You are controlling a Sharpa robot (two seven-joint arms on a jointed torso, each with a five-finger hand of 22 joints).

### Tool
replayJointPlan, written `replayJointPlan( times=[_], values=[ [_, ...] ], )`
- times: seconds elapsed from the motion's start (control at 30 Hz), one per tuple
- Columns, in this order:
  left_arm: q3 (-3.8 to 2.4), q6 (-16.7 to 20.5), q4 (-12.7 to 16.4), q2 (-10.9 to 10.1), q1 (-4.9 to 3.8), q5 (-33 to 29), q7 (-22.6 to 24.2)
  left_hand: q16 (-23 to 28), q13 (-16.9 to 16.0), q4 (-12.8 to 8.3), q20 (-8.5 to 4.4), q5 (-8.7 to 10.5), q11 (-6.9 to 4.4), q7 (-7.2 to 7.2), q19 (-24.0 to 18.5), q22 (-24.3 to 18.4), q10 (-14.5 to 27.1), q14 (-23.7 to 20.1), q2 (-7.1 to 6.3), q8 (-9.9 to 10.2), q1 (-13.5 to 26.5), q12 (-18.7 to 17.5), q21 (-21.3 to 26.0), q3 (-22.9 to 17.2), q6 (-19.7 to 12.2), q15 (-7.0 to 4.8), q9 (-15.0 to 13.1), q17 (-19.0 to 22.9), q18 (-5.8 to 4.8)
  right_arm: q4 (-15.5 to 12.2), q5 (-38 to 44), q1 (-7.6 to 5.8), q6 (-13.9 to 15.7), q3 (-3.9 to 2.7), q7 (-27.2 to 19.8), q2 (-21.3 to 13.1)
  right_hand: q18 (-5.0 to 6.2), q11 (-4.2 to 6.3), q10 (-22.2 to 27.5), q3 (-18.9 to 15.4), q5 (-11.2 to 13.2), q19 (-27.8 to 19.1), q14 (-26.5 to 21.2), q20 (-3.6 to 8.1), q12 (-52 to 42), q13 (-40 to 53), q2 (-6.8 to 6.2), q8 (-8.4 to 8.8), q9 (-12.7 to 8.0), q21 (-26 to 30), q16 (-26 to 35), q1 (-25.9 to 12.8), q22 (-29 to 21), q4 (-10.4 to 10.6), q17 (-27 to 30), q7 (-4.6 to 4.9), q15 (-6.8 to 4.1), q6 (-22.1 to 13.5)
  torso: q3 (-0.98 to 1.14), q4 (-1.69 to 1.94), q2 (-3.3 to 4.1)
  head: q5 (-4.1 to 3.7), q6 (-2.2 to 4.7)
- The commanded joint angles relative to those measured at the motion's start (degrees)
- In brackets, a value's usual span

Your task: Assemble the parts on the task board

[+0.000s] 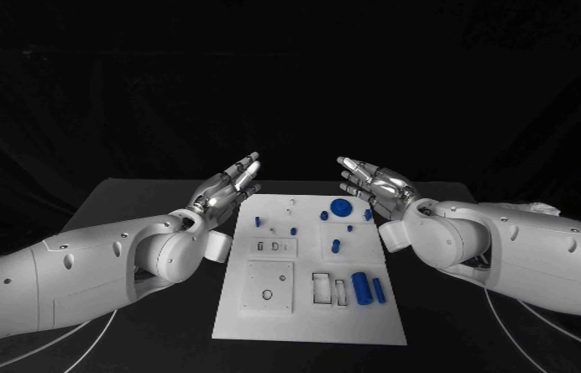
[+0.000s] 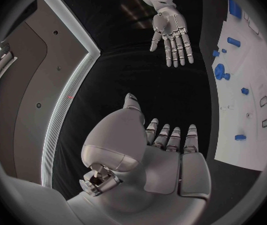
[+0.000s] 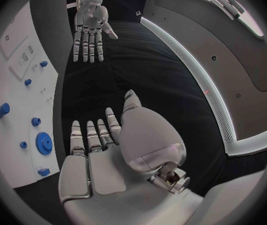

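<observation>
The left hand [image 1: 230, 186] hovers off the task board's [image 1: 309, 323] far left corner, fingers spread, holding nothing. On the board between the arms, the blue parts [image 1: 368, 288] lie loose (a gear [image 1: 342, 208] far right, cylinders near right), so assembly looks barely begun, if at all. The right hand [image 1: 373, 184] is likewise released, hanging off the far right corner, just beside the gear but apart from it.

The black table [image 1: 145, 201] carries the white task board [image 1: 309, 323].
</observation>
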State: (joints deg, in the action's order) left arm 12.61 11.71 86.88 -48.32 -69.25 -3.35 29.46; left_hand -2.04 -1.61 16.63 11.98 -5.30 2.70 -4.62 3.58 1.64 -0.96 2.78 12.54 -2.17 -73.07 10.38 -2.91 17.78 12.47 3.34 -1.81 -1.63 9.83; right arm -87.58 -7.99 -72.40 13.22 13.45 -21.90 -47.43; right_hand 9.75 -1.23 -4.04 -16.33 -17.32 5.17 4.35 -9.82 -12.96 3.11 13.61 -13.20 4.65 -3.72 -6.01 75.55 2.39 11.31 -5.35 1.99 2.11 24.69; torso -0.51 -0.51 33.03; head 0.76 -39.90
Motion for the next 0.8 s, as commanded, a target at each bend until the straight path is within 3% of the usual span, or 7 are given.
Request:
replayJointPlan(
  times=[0.03,0.07,0.13,0.23,0.4,0.57,0.8],
  values=[
    [-0.1,-2.6,0.8,-0.9,-0.42,4.5,1.5,-2.3,-0.7,0.0,-0.04,-0.15,1.67,0.43,4.4,1.6,-1.2,3.8,0.1,0.1,0.3,4.4,-3.0,0.5,0.2,0.23,-0.1,-2.0,0.68,-0.6,8.6,-0.69,1.1,-0.02,1.9,-0.6,0.74,-1.48,-3.7,1.2,-2.5,7.5,4.8,-1.24,-7.9,2.1,0.26,-2.63,1.4,-4.2,-5.4,2.8,2.2,-2.1,-3.8,-0.07,0.71,4.7,0.1,0.05,1.66,-0.12,0.15],
    [-0.11,-2.4,1.0,-1.4,-0.59,4.9,1.6,-3.6,-1.0,0.0,0.07,-0.59,1.99,0.63,7.1,2.5,-1.9,5.8,0.15,-0.1,0.0,6.4,-4.8,0.5,0.6,0.35,-0.1,-3.1,0.68,-0.7,10.6,-1.08,1.6,-0.02,2.6,-0.8,0.7,-2.69,-5.9,2.8,-5.0,13.1,9.1,-1.67,-12.0,3.4,0.61,-3.18,1.7,-7.3,-9.5,5.2,3.7,-3.9,-6.3,-0.99,1.69,5.5,0.11,0.03,1.95,-0.11,0.27],
    [-0.13,-1.9,1.7,-2.3,-0.92,5.4,1.9,-6.6,-1.5,0.0,2.7,-1.85,2.56,0.77,14.7,4.6,-2.7,10.1,0.39,-0.3,-0.6,9.5,-9.4,0.5,1.0,1.02,-0.2,-5.4,0.61,-0.9,14.2,-1.94,2.9,-0.03,4.1,-1.2,0.6,-5.27,-9.6,5.2,-7.7,22.0,16.9,-2.09,-18.0,5.6,0.74,-3.99,2.3,-11.6,-15.8,8.4,5.6,-6.5,-9.5,-2.95,3.63,6.1,0.13,-0.06,2.38,-0.03,0.37],
    [-0.18,-0.4,2.8,-3.6,-1.5,5.8,2.6,-13.7,-3.7,-0.1,3.63,-4.58,3.76,1.37,23.8,6.4,-6.0,18.9,0.76,-1.0,-2.3,19.4,-14.4,0.5,3.0,2.01,-0.5,-10.0,0.74,-1.6,19.7,-3.36,5.4,-0.03,6.7,-2.1,0.6,-6.39,-13.8,7.9,-9.0,33.4,27.4,-2.22,-24.8,8.4,-0.2,-5.69,3.1,-17.6,-23.9,11.3,8.3,-9.9,-13.0,-2.27,4.32,7.5,0.17,0.1,3.41,-0.29,0.26],
    [-0.23,2.0,4.6,-5.4,-2.42,6.7,3.1,-25.2,-7.9,0.0,1.24,-10.34,4.98,3.13,32.5,8.6,-7.9,23.9,1.48,-3.5,-6.3,29.1,-19.9,0.5,8.3,2.74,-1.2,-17.0,0.61,-2.5,35.4,-6.19,7.5,-0.04,13.5,-3.1,0.47,-8.15,-21.1,9.9,-7.0,43.9,39.4,-2.0,-30.9,10.3,-1.71,-7.82,4.0,-25.4,-30.9,11.4,12.4,-11.8,-15.4,-0.11,4.35,10.1,0.05,0.23,4.88,-0.6,0.54],
    [-0.19,3.3,5.9,-6.7,-3.52,7.3,2.9,-36.8,-10.6,0.0,0.18,-13.63,5.64,4.16,35.1,10.4,-6.7,24.6,2.01,-5.7,-8.9,34.8,-22.9,0.3,10.1,3.09,-1.3,-23.7,0.2,-3.5,56.7,-9.32,7.3,-0.05,21.0,-3.0,0.76,-7.68,-26.2,11.1,-1.9,49.0,46.5,-0.98,-30.5,9.3,-3.48,-7.81,4.3,-29.5,-33.0,10.3,14.8,-11.8,-15.5,1.19,2.82,12.6,-0.13,0.3,5.79,-0.91,0.53],
    [-0.17,4.0,7.6,-8.1,-4.84,8.7,2.3,-43.3,-11.5,0.0,0.21,-15.31,5.96,4.71,35.7,11.7,-6.5,25.4,2.16,-7.7,-10.1,37.4,-25.0,0.2,11.3,3.29,-1.4,-26.7,-0.03,-3.4,82.4,-12.92,2.8,-0.05,28.6,-1.1,0.67,-5.1,-36.0,17.2,-2.4,51.8,53.8,2.32,-26.1,6.8,-7.34,-4.03,4.5,-35.9,-33.9,9.9,19.9,-14.1,-16.0,0.17,0.09,16.7,-0.4,0.76,7.32,-1.59,0.69]
  ],
)
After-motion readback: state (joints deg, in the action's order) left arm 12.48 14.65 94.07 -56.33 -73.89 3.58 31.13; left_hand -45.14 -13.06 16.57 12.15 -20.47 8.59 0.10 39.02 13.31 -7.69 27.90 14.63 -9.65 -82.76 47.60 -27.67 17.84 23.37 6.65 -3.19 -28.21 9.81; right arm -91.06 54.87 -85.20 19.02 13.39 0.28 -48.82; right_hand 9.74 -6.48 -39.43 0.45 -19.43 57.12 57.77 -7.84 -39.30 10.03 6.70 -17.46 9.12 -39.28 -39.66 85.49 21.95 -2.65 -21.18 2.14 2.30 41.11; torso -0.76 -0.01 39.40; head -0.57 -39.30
